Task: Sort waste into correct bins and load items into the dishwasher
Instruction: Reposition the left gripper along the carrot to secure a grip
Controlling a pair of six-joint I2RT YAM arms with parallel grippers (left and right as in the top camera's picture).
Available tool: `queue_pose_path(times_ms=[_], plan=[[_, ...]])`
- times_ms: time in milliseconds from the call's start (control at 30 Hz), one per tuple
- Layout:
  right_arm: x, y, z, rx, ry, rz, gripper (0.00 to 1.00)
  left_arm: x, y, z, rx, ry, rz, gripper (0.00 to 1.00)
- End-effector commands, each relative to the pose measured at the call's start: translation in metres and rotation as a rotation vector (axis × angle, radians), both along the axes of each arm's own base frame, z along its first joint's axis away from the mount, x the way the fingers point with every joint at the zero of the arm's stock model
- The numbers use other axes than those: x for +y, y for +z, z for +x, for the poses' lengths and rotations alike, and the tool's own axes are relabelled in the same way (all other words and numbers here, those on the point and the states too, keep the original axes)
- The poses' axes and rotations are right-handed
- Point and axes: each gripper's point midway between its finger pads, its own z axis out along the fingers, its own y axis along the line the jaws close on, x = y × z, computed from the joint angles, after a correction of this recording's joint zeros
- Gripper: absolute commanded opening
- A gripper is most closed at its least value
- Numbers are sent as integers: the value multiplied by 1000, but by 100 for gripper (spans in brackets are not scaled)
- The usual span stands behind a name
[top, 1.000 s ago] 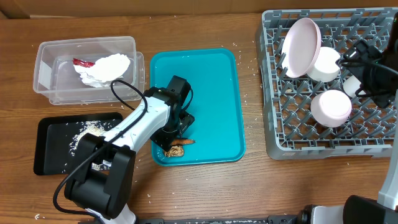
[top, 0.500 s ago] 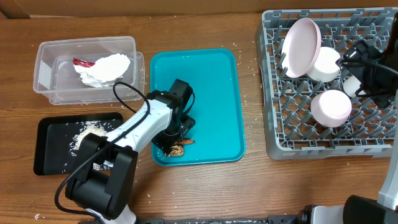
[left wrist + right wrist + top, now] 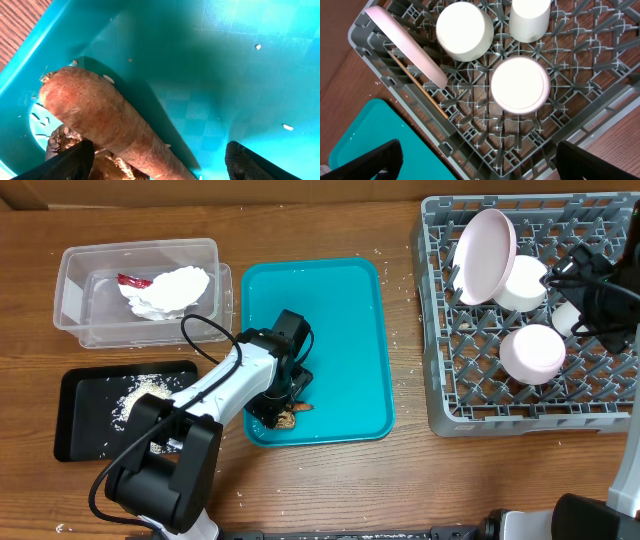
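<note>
As the left gripper (image 3: 159,162) had sunk a little lower over the stick (image 3: 102,117) in the near corner of the teal tray (image 3: 350,330), jaws apart on both sides of it, a grasp seemed close, while the right gripper (image 3: 480,160) hung spread above the rack (image 3: 580,75).

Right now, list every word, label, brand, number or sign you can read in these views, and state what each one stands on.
None: no word, number, brand or sign can be read in any view.
red wrapper in the clear tub: any print is too small to read.
teal tray, black tray, grey rack, pink plate: no markings show.
</note>
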Motion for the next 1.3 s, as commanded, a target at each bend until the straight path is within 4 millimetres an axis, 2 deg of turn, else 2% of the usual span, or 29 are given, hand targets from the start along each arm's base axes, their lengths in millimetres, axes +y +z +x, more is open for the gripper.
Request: queue_pose_path(times_ms=[0, 400, 667, 933, 1267], plan=[[-2, 5, 0, -15, -5, -12, 100, 8, -5, 1, -17, 13, 52, 85], [-2, 5, 0, -15, -5, -12, 100, 4, -4, 18, -89, 19, 42, 85], [-2, 5, 0, -15, -5, -12, 100, -1, -1, 22, -98, 7, 17, 85], [-2, 5, 0, -15, -5, -12, 100, -8, 15, 44, -166, -65, 12, 84], [-2, 5, 0, -15, -5, -12, 100, -10, 19, 59, -234, -60, 16, 86]])
